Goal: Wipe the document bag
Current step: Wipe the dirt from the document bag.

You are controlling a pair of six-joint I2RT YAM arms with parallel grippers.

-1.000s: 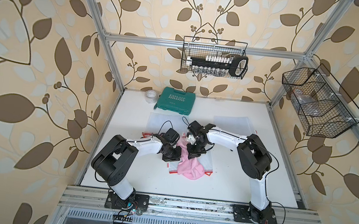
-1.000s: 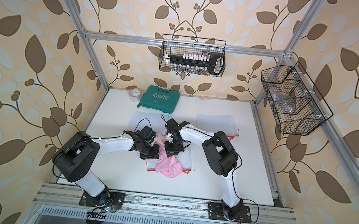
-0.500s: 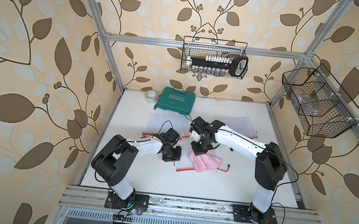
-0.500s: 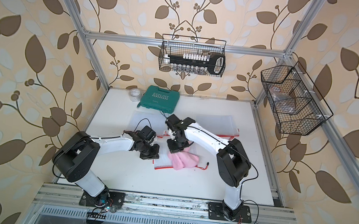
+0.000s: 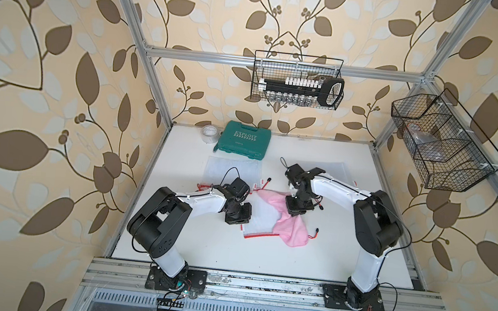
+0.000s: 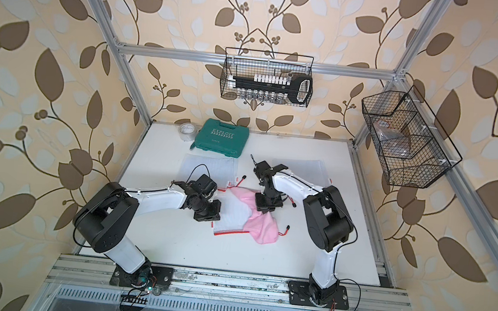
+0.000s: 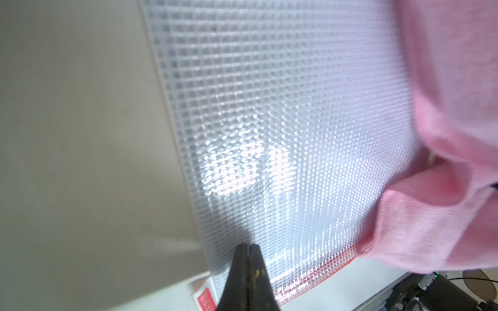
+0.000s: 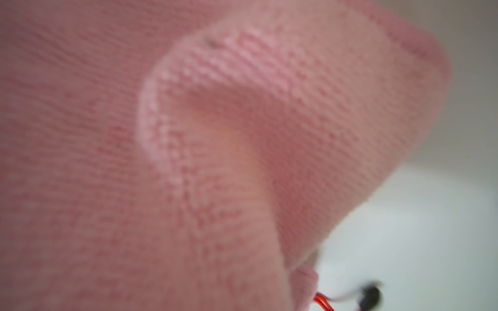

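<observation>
**Left gripper [image 7: 248, 246] pins the bag, right gripper [image 5: 297, 210] holds the cloth**

Both pincers are narrow: the left's jaws meet, tips pressed on the document bag [image 5: 262, 218] near its edge; the right's are clamped on the pink cloth [image 5: 295, 234]. That bag lies flat on the white table [image 5: 340, 258] between the arms. Wiping looks mid-course: cloth drapes the side nearer the right arm, while the stretch toward the left tips lies bare. Translucent, grid-patterned and glossy, it has a red zip edge; no dirt shows
</observation>
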